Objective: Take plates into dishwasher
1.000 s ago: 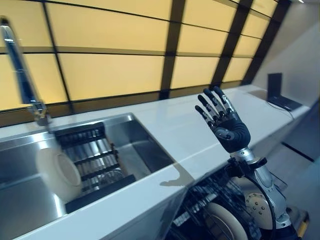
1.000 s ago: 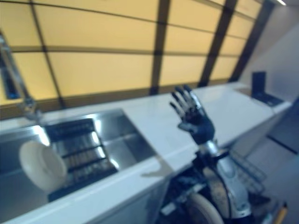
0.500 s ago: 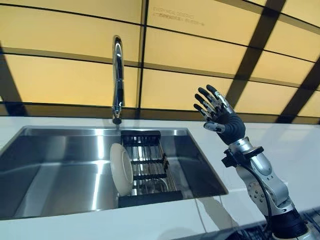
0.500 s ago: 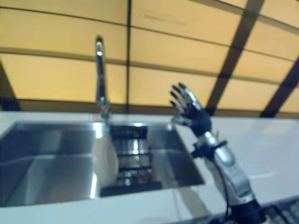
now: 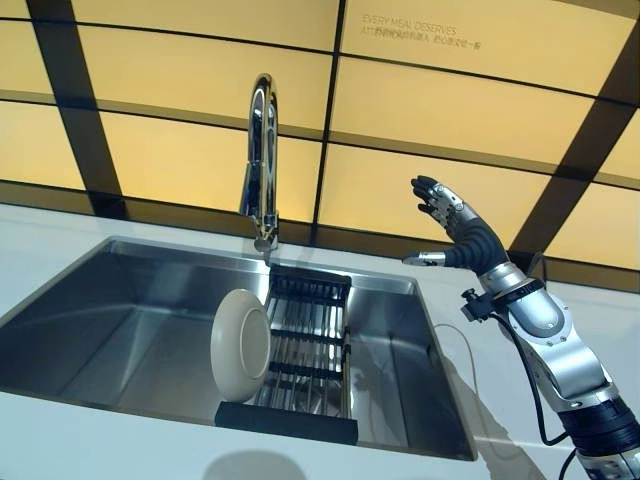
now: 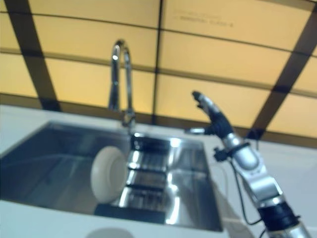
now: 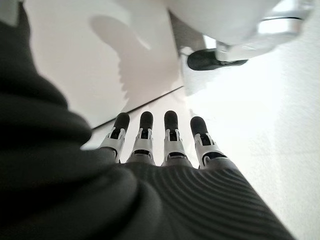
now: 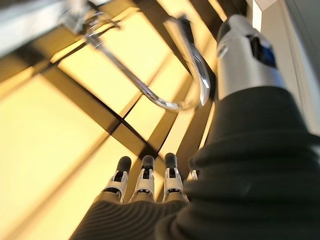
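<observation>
The right hand [image 5: 455, 232] has swung toward the sink [image 5: 120, 320], fingers spread, empty, left hand [image 7: 165, 145] likewise; next, reaching for the upright plate [image 5: 241, 345].

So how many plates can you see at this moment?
1. A cream plate stands on edge in the sink, leaning at the left side of the dark drying rack. Others could be hidden outside the views; neither hand holds one.

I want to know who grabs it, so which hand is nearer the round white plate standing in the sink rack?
Right, as far as shown. The right hand is raised open above the steel sink's far right corner, apart from the round white plate. The left hand shows only in its wrist view, with no plate there.
</observation>
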